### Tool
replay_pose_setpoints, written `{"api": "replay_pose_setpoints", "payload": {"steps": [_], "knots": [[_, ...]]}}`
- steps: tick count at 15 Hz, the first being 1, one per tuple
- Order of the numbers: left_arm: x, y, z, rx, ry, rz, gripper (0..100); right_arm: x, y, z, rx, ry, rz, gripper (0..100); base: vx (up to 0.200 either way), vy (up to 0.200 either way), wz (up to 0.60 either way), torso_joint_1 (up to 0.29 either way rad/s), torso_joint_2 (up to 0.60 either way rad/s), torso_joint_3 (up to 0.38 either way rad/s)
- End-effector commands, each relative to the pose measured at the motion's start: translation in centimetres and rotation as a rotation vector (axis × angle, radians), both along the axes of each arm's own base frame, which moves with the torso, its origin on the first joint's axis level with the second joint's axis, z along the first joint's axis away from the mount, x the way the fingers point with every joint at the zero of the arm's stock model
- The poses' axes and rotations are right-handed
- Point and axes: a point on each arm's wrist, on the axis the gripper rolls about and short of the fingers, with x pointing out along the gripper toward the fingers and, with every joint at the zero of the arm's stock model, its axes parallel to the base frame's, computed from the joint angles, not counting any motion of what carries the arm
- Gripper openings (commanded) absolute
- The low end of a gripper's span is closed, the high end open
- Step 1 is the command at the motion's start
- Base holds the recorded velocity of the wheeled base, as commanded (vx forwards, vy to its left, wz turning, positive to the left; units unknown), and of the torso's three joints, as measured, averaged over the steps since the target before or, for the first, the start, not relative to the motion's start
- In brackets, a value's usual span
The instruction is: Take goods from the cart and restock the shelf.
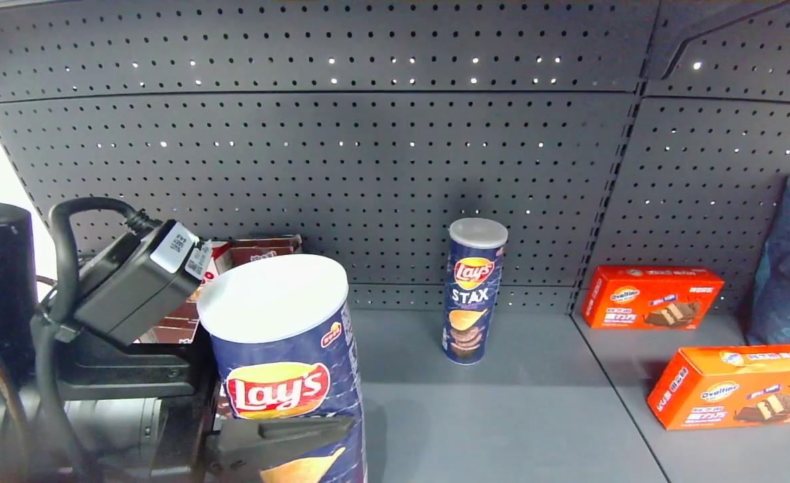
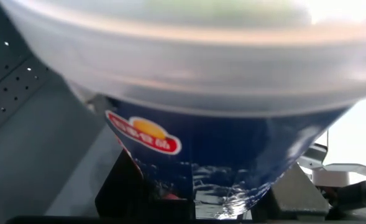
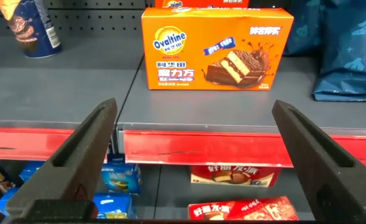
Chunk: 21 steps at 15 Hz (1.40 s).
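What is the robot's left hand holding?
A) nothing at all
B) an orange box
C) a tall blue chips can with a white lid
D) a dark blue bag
C: the left gripper is shut on the tall blue chips can with a white lid, its dark finger pressed across the can's front in the head view.

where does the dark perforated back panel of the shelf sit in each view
Head view: the dark perforated back panel spans the upper part, behind the upright blue chip can.
Left wrist view: the panel is a sliver past the held blue chip can.
Right wrist view: the panel is a strip behind the upright can.
Shared landmark: the grey shelf board at its foot.
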Motion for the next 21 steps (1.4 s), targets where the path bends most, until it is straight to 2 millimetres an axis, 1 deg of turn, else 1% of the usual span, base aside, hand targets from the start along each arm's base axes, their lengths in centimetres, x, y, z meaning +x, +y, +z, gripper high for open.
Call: {"api": "replay_pose_setpoints", "payload": {"steps": [1, 5, 11, 13, 17, 21], "knots": [[-0.22, 0.15, -0.30, 0.004, 0.006, 0.001, 0, 0.00, 0.00, 0.00, 0.001, 0.000, 0.001, 100, 0.000, 0.000, 0.00, 0.000, 0.00, 0.000], [-0.48, 0.34, -0.10, -0.001, -0.002, 0.005, 0, 0.00, 0.00, 0.01, -0.001, -0.002, 0.001, 100, 0.000, 0.000, 0.00, 0.000, 0.00, 0.000], [-0.52, 0.37, -0.30, 0.001, 0.004, 0.003, 0, 0.00, 0.00, 0.00, -0.001, 0.000, 0.001, 100, 0.000, 0.000, 0.00, 0.000, 0.00, 0.000], [-0.51, 0.39, -0.34, 0.002, 0.005, 0.005, 0, 0.00, 0.00, 0.00, -0.001, 0.000, 0.001, 100, 0.000, 0.000, -0.60, 0.002, 0.00, 0.002], [-0.49, 0.42, -0.34, 0.002, 0.006, 0.008, 0, 0.00, 0.00, 0.00, -0.001, 0.000, 0.001, 100, 0.000, 0.000, 0.00, 0.000, 0.00, 0.000], [-0.35, 0.60, -0.34, 0.002, 0.006, 0.020, 0, -0.02, 0.11, 0.06, -0.044, -0.005, 0.049, 100, 0.000, 0.000, 0.00, 0.000, 0.00, 0.000]]}}
